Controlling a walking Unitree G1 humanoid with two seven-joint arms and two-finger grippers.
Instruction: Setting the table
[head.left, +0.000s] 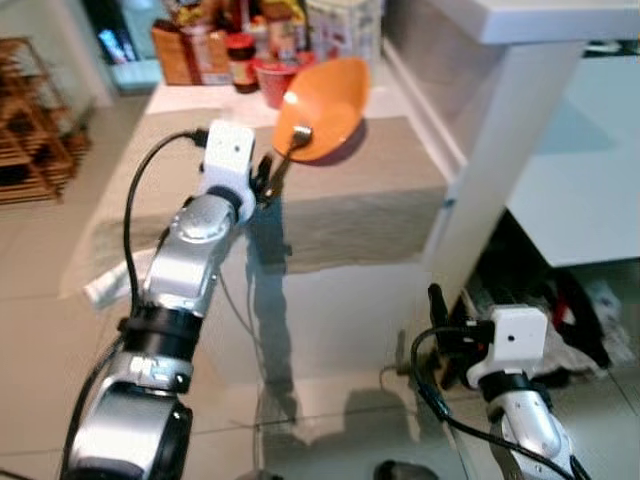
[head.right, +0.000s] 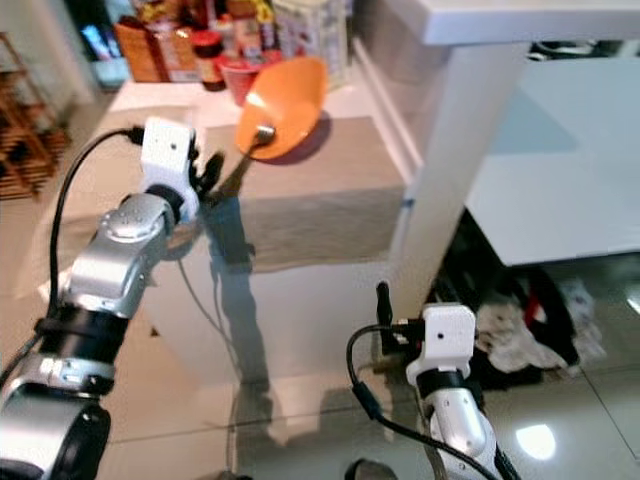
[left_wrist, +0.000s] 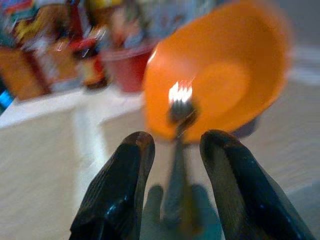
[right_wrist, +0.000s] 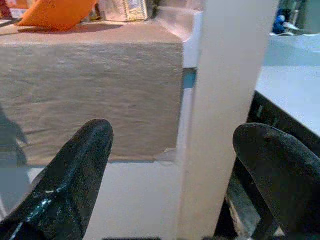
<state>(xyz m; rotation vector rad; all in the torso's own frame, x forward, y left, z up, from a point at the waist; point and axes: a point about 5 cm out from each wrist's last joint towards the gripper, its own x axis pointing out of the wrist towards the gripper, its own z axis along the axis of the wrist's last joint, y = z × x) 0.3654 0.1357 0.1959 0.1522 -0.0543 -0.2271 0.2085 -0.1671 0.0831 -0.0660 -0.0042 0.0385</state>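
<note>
Hanging low at near right beside the white table leg (head.left: 480, 190), the right gripper (head.left: 437, 318) is idle, its fingers spread wide with nothing between them. Farther in, on the left, the left gripper (head.left: 268, 180) is raised over the beige runner (head.left: 370, 200), its two fingers closed on the handle of one fork (left_wrist: 179, 145). The fork's tines touch the single orange bowl (head.left: 325, 105), which sits tilted on the runner at the middle of the table.

The fork looks thin, stiff and slick, so a grip low on the handle probably lets it pivot. The bowl looks like light plastic, likely to skid or tip when nudged; its rim seems the best hold. Beyond stand one red cup (head.left: 274, 82), one dark jar (head.left: 241, 62) and some boxes, too blurred to count.
</note>
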